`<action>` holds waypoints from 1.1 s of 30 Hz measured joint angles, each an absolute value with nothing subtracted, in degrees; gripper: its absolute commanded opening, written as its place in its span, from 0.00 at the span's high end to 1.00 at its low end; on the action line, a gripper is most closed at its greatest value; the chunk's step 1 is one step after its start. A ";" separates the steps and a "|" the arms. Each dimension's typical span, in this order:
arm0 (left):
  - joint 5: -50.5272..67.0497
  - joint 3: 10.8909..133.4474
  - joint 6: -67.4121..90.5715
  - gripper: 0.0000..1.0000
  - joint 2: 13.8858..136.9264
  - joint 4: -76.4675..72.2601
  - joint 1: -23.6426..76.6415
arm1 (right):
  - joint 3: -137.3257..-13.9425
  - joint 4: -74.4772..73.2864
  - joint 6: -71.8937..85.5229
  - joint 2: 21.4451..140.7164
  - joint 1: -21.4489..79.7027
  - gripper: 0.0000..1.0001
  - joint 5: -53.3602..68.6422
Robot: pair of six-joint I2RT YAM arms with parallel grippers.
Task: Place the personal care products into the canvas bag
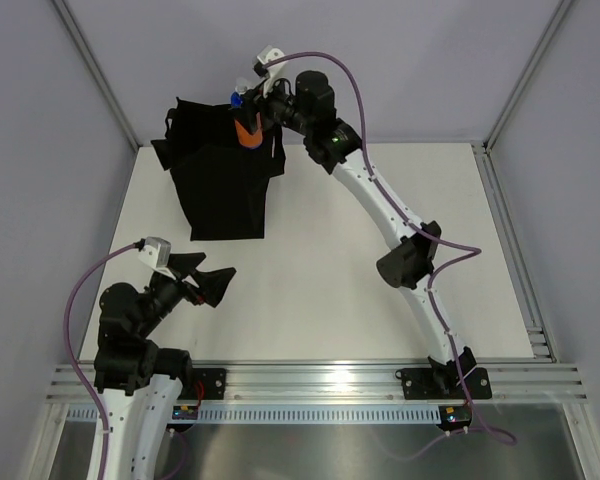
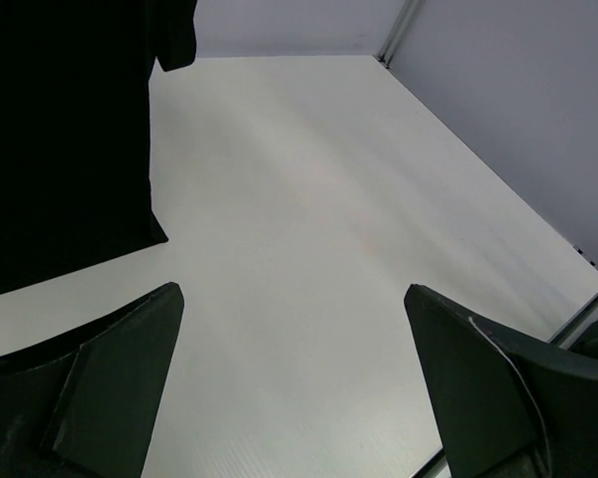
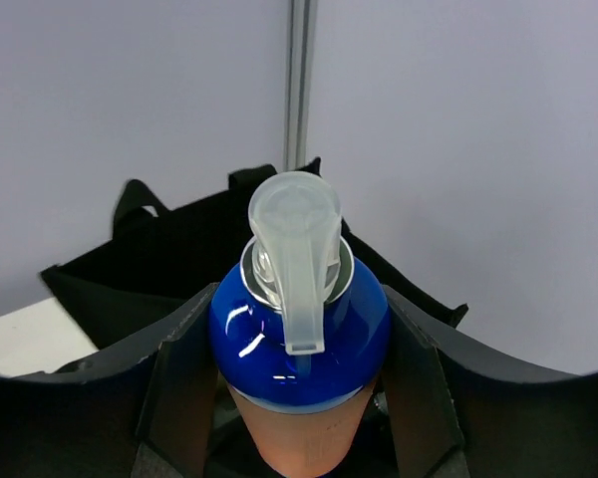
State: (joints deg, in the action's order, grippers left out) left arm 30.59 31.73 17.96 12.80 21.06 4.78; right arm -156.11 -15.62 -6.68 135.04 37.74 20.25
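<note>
The black canvas bag (image 1: 218,180) stands at the far left of the table, its side filling the left of the left wrist view (image 2: 60,139). My right gripper (image 1: 248,118) is shut on an orange bottle with a blue top (image 1: 246,130) and holds it over the bag's open top. In the right wrist view the bottle (image 3: 299,329), with its clear pump nozzle, sits between the fingers (image 3: 179,378), the bag's rim and handles (image 3: 130,259) behind it. My left gripper (image 1: 202,278) is open and empty, well above the table near the front left. The other bottles are out of view.
The white tabletop (image 1: 360,280) is bounded by grey walls and metal frame posts (image 1: 520,90). A metal rail (image 1: 320,385) runs along the near edge at the arm bases. The right arm (image 1: 400,220) stretches diagonally across the table's right half.
</note>
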 measured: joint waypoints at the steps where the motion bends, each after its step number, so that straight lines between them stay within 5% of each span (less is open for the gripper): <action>1: 30.61 31.70 17.96 0.01 12.80 21.04 4.78 | -156.11 -14.44 -6.87 136.49 37.91 1.00 19.53; 25: 30.96 31.35 18.00 0.01 12.86 20.86 4.78 | -157.23 6.57 -8.99 142.67 43.31 1.00 12.40; 33: 31.38 31.27 18.02 0.01 12.86 20.32 4.78 | -152.35 3.44 -8.56 146.12 44.07 1.00 13.87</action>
